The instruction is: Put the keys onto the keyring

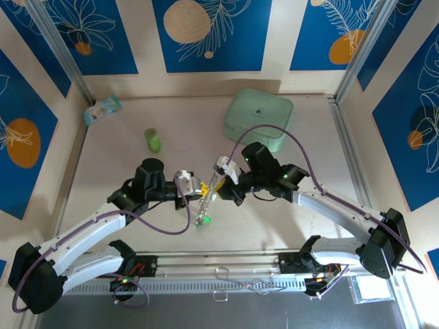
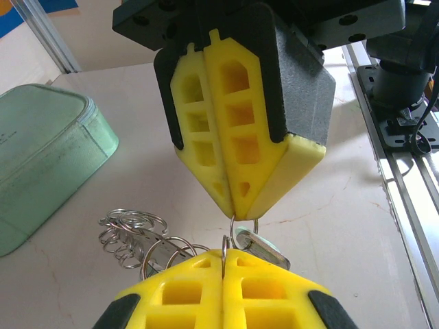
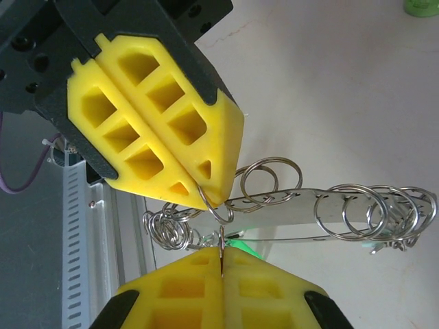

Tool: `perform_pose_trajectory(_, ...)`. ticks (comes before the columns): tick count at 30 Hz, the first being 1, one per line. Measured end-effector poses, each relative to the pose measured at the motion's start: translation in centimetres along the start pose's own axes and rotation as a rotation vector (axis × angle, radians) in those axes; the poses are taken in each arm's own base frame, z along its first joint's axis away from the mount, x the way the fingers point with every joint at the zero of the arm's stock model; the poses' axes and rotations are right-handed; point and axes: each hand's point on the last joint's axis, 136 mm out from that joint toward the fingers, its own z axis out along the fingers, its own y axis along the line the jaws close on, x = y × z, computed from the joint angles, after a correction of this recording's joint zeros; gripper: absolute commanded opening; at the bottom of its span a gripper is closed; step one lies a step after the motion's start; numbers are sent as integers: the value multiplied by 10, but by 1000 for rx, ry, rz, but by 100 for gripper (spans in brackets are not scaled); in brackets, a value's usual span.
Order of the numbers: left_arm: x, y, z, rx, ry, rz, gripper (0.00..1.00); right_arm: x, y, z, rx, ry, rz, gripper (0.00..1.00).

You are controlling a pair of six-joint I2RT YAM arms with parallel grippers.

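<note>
Above the middle of the table my two grippers meet tip to tip. The keyring (image 1: 203,205) hangs slanting between them, a long thin silver loop strung with several small split rings (image 3: 357,209) (image 2: 134,233). My left gripper (image 2: 224,255) (image 1: 195,188) is shut on the thin edge of one ring of it. My right gripper (image 3: 221,252) (image 1: 219,181) is shut on a small split ring (image 2: 243,223). A silver key (image 2: 266,248) with a pale mint head hangs from that ring. A green key head (image 3: 241,245) shows under the loop.
A mint-green rounded case (image 1: 258,120) (image 2: 41,157) lies at the back right. An upright green cylinder (image 1: 152,140) (image 3: 422,7) stands at the back left, with a pale packet (image 1: 103,110) in the far corner. A metal rail (image 1: 226,264) (image 2: 405,185) runs along the near edge.
</note>
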Motion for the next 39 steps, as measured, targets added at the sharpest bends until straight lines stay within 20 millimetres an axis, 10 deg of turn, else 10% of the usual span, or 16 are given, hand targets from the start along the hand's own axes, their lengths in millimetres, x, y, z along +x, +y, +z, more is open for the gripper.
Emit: perform_pose_trajectory(39, 7, 12, 0, -75, 43, -58, 0, -8, -17, 8, 88, -26, 90, 0)
